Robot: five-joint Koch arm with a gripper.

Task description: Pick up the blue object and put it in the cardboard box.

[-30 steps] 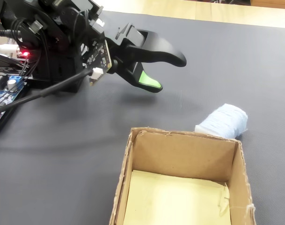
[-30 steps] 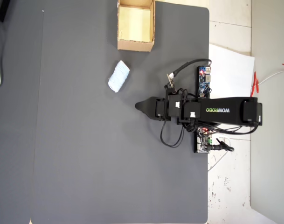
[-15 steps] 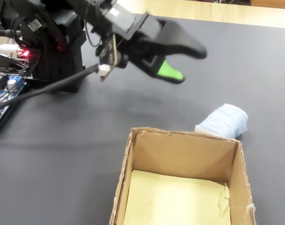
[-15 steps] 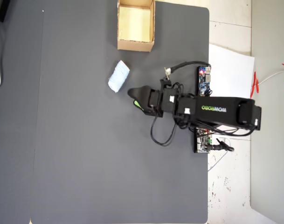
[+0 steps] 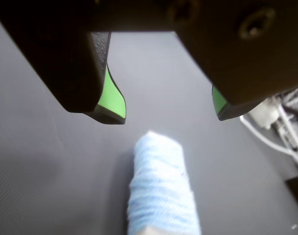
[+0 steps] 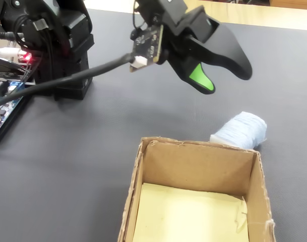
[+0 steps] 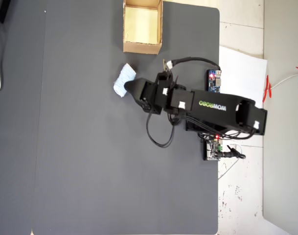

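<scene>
The blue object [image 5: 161,191] is a pale light-blue ribbed lump lying on the dark mat, just below and ahead of my gripper [image 5: 171,117] in the wrist view. The jaws stand wide apart with green pads [image 5: 112,98] showing and nothing between them. In the fixed view the gripper [image 6: 226,80] hovers above the mat, up and left of the blue object [image 6: 241,130], which lies against the far wall of the cardboard box [image 6: 198,148]. The box is tan with a pale yellowish floor. From overhead the blue object [image 7: 124,81] sits just below the box [image 7: 142,48], with the gripper [image 7: 129,88] at its edge.
The arm's base and a circuit board with a red light [image 6: 27,58] stand at the left in the fixed view. A white paper sheet [image 7: 241,68] lies off the mat's right edge overhead. White cables [image 5: 266,134] run at the right in the wrist view.
</scene>
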